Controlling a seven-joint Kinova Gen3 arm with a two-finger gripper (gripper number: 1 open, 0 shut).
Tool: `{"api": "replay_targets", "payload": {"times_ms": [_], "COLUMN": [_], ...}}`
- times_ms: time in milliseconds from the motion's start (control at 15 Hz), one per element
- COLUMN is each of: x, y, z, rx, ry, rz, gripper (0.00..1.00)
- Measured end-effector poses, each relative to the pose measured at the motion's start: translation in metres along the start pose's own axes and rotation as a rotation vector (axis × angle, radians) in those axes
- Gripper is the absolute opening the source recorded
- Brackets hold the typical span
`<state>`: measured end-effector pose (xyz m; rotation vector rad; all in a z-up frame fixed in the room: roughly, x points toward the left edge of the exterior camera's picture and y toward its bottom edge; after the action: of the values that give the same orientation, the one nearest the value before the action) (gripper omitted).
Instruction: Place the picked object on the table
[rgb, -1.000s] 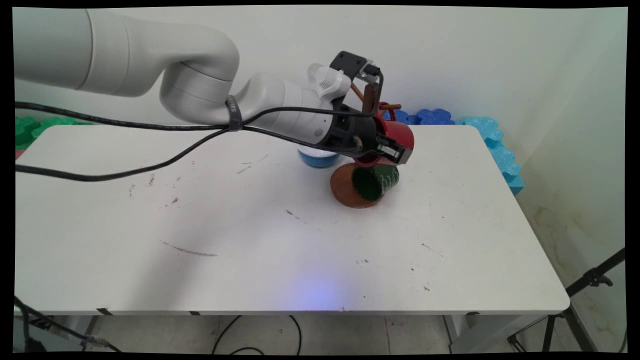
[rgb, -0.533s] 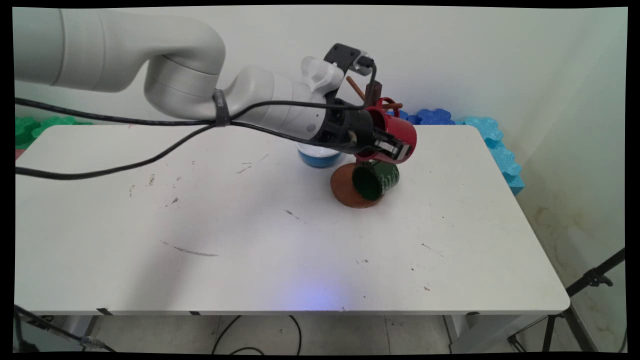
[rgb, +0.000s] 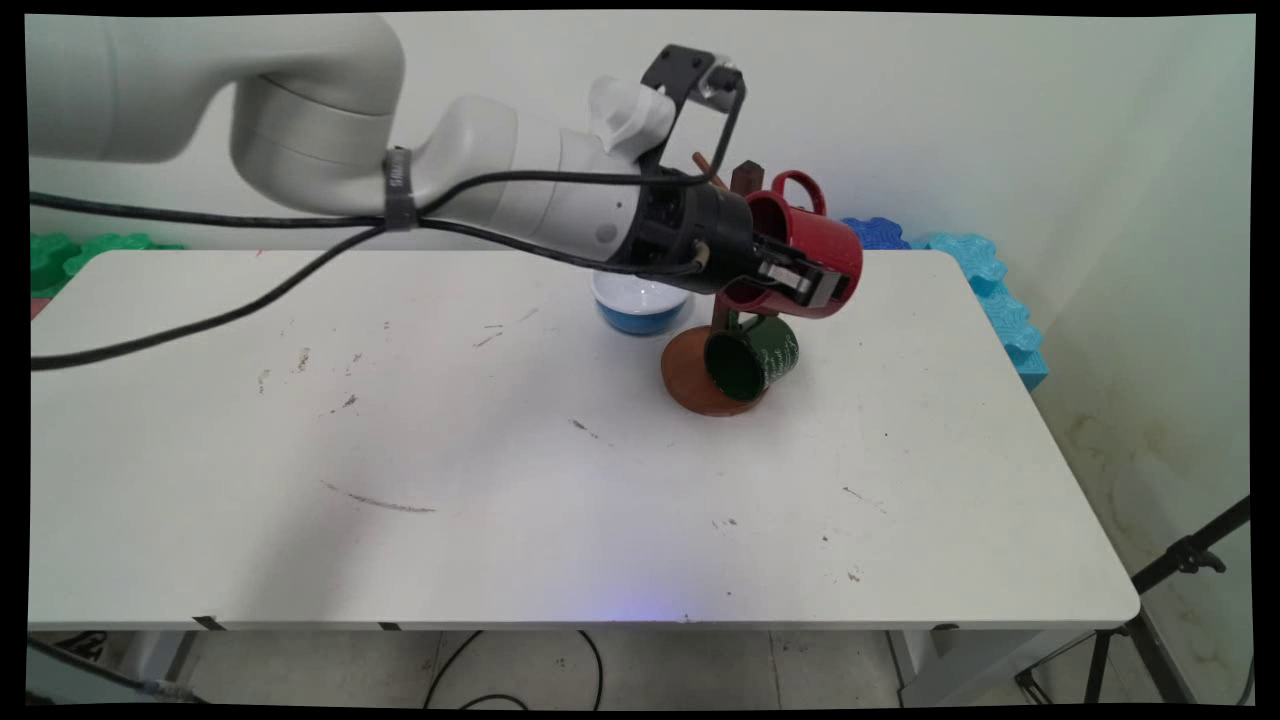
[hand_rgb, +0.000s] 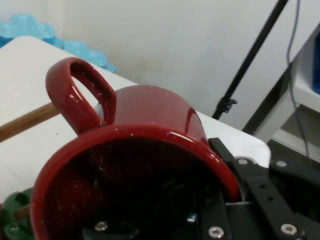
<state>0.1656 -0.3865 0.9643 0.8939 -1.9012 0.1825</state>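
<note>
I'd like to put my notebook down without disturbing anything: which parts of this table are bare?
The whole near half and the left side of the table are bare. It is crowded at the far middle: the blue bowl, the mug tree with its green mug, and the gripper holding the red mug above.

The mug (rgb: 805, 245) sits in the gripper (rgb: 790, 285), above a second mug (rgb: 750, 360) that hangs on the mug tree (rgb: 700, 375) standing on the table (rgb: 500, 480); a bowl (rgb: 638, 303) stands just left of the tree, behind the arm
</note>
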Motion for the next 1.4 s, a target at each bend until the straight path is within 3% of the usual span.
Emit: {"api": "replay_targets", "payload": {"times_ms": [267,533,800,1400], "x": [0.005,0.006,0.004,0.007], "y": [0.013,0.017,0.009,-0.035], "z": [-0.018,-0.039,-0.072,-0.145], "rx": [-0.036,-0.047,-0.037,0.02], "ry": [0.002,-0.035,-0.114,-0.305], "rz": [0.017,0.053,0.122,0.269], "gripper": [0.0,0.0,0.0,0.0]}}
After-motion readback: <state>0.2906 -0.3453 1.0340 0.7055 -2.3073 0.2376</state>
